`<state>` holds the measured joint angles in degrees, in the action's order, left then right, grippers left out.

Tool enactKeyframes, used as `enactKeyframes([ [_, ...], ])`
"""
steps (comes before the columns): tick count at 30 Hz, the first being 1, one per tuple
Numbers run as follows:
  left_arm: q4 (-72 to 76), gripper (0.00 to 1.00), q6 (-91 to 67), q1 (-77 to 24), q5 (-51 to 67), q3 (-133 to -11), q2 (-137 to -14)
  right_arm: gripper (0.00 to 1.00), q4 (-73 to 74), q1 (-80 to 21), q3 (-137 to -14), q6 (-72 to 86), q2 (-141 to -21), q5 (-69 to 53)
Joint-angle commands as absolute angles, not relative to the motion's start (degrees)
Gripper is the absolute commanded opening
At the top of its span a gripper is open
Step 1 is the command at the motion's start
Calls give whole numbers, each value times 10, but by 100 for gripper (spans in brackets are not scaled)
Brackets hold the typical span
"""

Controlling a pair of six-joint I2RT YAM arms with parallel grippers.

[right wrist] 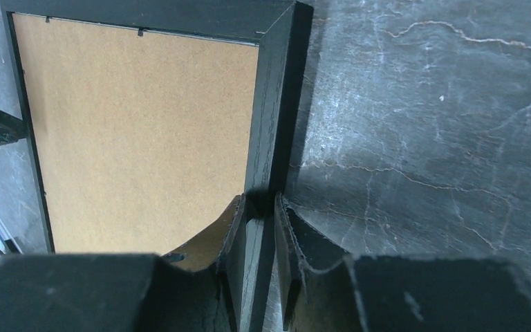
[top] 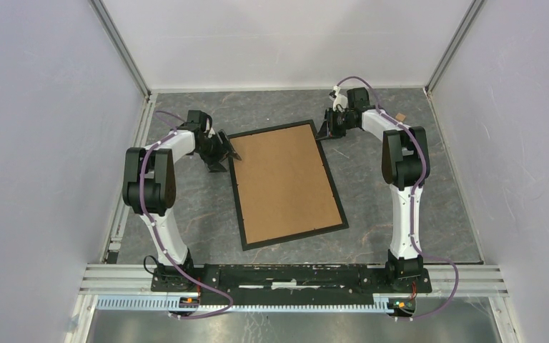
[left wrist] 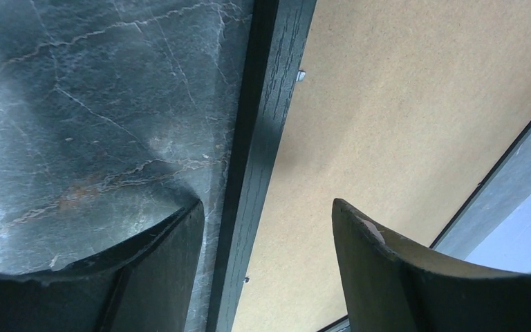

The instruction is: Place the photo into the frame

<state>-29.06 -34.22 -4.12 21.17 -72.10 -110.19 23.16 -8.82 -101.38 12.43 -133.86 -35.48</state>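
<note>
Black frame (top: 297, 236) lies flat on the dark marbled desk (top: 443, 214), in the middle of the top view. It is turned a little, so its long sides run upward and slightly to the left. Its back side is up, and a brown backing board (top: 286, 182) fills the whole opening inside the narrow black rails.

Both arms rise from their bases at the lower edge of the top view. They bend inward to the far half of the frame, one on each side.

The left gripper (top: 230, 153) is at the upper left of the frame, low over the long rail near the far corner. In the left wrist view its fingers (left wrist: 159, 270) stand wide apart. One is over the desk, the other is over the backing board, and the rail passes between them. I cannot tell if either finger touches the rail or the board. A small metal tab (left wrist: 301, 75) shows farther along the inner edge of this rail.

The right gripper (top: 327, 131) is at the upper right corner of the frame. In the right wrist view it is narrow and closed on the long rail. One finger (right wrist: 234, 228) is on the backing board side, the other is on the desk side, and both are pressed against the black wood. Beyond them the rail goes on to the mitred far corner.

Behind the frame, the desk ends at a white wall (top: 286, 43).
</note>
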Motion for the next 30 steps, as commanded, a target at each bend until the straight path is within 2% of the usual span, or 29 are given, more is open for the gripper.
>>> enactKeyframes([
  [1,-283,75,-343,-47,227,-735,-1117,25,255,-82,-1015,139,-1354,-318],
  [6,-282,75,-340,-46,225,-732,-1116,19,226,-70,-999,163,-1352,-354],
  [12,-278,75,-345,-47,233,-730,-1123,20,221,-70,-993,159,-1357,-364],
  [30,-277,75,-344,-52,241,-739,-1127,16,326,-104,-1053,117,-1398,-230],
])
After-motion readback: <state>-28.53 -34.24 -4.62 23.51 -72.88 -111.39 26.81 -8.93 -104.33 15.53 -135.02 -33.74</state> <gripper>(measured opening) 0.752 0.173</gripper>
